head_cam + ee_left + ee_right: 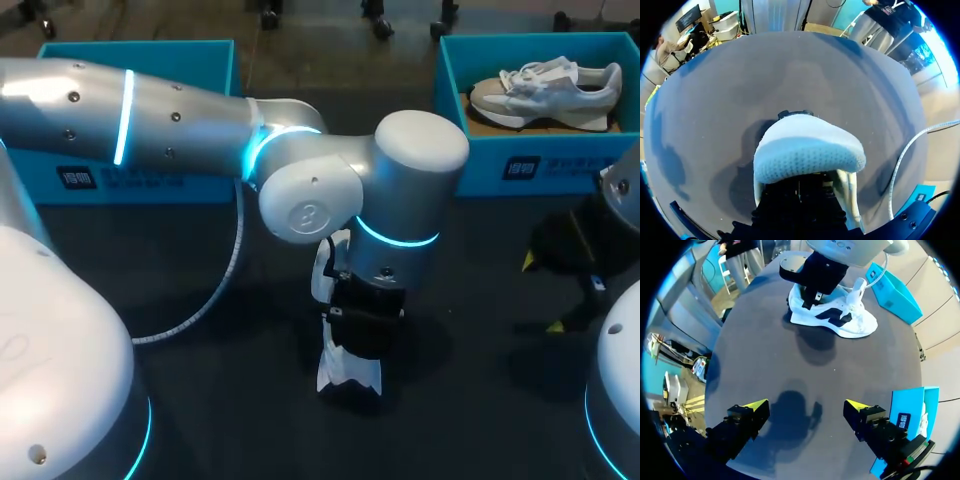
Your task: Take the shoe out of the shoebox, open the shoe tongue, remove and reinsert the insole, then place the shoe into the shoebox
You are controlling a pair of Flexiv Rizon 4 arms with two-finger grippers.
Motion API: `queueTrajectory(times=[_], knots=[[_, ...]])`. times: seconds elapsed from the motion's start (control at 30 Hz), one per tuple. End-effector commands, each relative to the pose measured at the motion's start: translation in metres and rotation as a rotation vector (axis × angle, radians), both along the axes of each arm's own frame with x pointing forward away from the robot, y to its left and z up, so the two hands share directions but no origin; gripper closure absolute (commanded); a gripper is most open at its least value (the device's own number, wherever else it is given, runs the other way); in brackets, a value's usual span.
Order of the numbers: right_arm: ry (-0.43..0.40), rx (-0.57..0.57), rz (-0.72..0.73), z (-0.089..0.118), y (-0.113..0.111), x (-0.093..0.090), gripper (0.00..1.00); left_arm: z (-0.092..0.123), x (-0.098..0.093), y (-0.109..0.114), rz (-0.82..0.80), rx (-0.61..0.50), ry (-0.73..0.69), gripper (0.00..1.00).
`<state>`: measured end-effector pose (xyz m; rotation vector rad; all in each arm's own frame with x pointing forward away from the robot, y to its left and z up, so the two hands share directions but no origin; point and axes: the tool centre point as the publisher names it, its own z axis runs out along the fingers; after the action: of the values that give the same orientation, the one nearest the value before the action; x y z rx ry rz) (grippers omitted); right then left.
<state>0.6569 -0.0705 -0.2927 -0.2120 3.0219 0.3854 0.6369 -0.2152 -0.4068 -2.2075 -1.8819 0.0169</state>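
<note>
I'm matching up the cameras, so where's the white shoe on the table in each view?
Head view: shoe mid-table, under the left arm.
Left wrist view: shoe close up, just ahead.
Right wrist view: shoe well ahead of the fingers.
Shared landmark: the white cable.

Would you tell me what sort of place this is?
Probably a robotics test bench for shoe handling: a dark table, a blue shoebox holding a pale shoe, and my left arm over a white shoe.

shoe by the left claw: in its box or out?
Out. The shoe stands on the table, apart from the left shoebox and the right shoebox, with the left claw over it.
</note>
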Motion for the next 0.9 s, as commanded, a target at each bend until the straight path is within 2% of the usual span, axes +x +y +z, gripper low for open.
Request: queueTrajectory(times=[0.03, 0.2, 0.57, 0.9], knots=[[-0.003, -0.001, 0.0, -0.001, 0.0, -0.001, 0.0, 0.005, 0.0, 0.003, -0.02, -0.02, -0.011, 1.0], [-0.003, -0.001, 0.0, -0.001, 0.0, -0.001, 0.0, 0.024, -0.002, 0.007, -0.033, -0.046, -0.037, 1.0], [-0.003, -0.001, 0.0, -0.001, 0.0, -0.001, 0.0, 0.035, 0.011, 0.005, 0.009, -0.059, -0.118, 1.0], [-0.003, -0.001, 0.0, -0.001, 0.0, -0.001, 0.0, 0.042, 0.029, 0.002, 0.009, -0.088, -0.126, 1.0]])
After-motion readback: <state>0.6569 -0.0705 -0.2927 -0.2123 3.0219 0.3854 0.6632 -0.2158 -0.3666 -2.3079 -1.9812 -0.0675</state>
